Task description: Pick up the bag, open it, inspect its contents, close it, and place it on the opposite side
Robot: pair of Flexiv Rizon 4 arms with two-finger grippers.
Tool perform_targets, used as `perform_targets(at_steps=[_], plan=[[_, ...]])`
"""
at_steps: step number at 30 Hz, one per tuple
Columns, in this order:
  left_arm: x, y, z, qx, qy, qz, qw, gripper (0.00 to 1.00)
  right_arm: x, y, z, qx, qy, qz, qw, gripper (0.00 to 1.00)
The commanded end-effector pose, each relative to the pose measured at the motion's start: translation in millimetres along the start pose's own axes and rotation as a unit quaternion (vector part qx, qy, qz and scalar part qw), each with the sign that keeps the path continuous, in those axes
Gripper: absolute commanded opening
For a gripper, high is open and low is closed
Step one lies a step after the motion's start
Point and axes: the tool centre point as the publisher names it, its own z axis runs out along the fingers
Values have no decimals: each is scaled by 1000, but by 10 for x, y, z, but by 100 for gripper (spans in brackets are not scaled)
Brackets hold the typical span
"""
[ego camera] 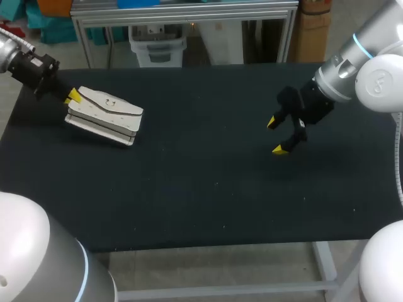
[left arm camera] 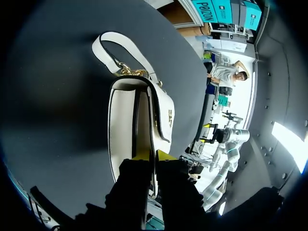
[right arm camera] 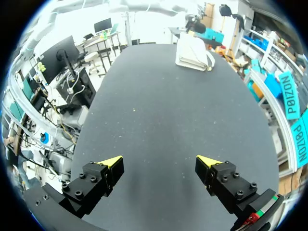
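Head view: white handbag held above black table, left side. At handbag's left end: left gripper. Well apart, toward right side: right gripper. Left arm nearer. Handbag long axis slants from left gripper toward table middle.

Left wrist view: fingers near together, pinching handbag's near edge. Long axis in line with fingers. Strap at far end, pointing away from gripper.

Right wrist view: right gripper spread wide, holding nothing. Handbag far ahead, across table.
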Motion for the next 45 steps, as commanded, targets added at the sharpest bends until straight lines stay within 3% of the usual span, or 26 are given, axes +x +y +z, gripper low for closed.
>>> perform_targets(at_steps=[1, 14, 23, 27, 45], plan=[[82, 54, 189, 21, 15, -1, 1000, 0, -1, -5, 1, -1, 1, -1, 1000, 100], [426, 210, 578, 68, 96, -25, 993, 0, -1, -5, 1, -1, 1, -1, 1000, 100], [686, 395, 1029, 142, 120, -24, 982, 0, -1, -5, 1, -1, 1, -1, 1000, 100], [755, 439, 1192, 196, 111, -44, 973, 0, -1, -5, 1, -1, 1, -1, 1000, 100], [755, 439, 1192, 196, 111, -44, 973, 0, -1, -5, 1, -1, 1, -1, 1000, 100]])
